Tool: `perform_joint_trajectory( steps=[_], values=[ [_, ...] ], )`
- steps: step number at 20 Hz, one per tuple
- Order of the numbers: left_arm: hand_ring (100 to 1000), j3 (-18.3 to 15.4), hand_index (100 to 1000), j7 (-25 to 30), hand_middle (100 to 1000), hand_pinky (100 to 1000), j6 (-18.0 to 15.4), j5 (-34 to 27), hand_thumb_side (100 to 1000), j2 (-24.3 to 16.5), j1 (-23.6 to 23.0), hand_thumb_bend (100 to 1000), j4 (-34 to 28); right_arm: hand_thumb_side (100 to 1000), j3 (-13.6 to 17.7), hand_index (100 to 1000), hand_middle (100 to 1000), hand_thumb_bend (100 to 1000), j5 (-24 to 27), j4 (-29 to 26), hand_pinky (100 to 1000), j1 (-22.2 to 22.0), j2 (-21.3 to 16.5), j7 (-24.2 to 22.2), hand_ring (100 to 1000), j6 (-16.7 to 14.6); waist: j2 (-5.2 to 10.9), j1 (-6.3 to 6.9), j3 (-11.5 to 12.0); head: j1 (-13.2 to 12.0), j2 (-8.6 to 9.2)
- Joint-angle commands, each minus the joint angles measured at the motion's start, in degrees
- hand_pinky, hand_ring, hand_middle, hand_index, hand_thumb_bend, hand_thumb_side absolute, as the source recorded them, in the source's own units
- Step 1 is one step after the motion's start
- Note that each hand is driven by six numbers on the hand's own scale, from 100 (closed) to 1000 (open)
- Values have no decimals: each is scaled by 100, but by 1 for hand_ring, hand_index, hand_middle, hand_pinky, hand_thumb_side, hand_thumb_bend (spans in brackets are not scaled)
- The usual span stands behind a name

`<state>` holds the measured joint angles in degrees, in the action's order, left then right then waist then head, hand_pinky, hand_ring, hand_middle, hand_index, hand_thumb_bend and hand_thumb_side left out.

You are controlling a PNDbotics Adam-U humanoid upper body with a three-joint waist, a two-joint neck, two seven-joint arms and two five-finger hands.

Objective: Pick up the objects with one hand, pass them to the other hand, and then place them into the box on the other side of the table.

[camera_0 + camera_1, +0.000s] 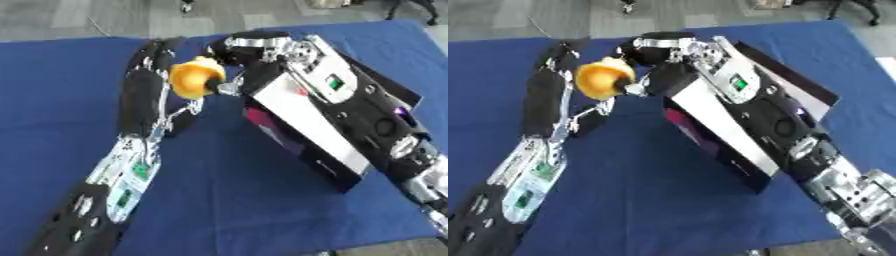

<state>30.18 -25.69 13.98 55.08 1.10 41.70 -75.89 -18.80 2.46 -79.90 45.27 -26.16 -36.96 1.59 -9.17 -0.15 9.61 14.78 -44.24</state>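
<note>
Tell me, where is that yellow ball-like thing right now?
The yellow object is up off the blue table, left of centre toward the far side, between the left hand and the right hand, beside the box.

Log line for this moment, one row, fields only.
phase: handover | yellow object: between both hands, above table | left hand: at object | right hand: at object | box: beside right arm

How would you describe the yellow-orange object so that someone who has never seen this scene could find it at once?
Start at the blue table cover, where two black and silver arms meet near the far edge. Between the left hand and the right hand sits the rounded yellow-orange object, just left of the black and white box. It is the only warm-coloured, rounded thing there.
</note>
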Motion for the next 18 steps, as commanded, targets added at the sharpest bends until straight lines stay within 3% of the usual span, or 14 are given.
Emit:
perform_joint_trajectory(
  steps=[1, 18],
  values=[
    [872, -37, 886, -131, 730, 888, 77, -22, 152, -5, 110, 914, -99, 117, 66, 705, 569, 100, 95, -153, 1000, 90, -66, 21, 959, 30, 16, -39, -8, -15, 12],
    [858, -88, 894, -466, 712, 866, 24, -372, 118, -265, 4, 883, -55, 100, 370, 708, 575, 100, 235, -81, 1000, -19, -404, 439, 960, 184, 79, -5, -146, -78, 12]
  ],
)
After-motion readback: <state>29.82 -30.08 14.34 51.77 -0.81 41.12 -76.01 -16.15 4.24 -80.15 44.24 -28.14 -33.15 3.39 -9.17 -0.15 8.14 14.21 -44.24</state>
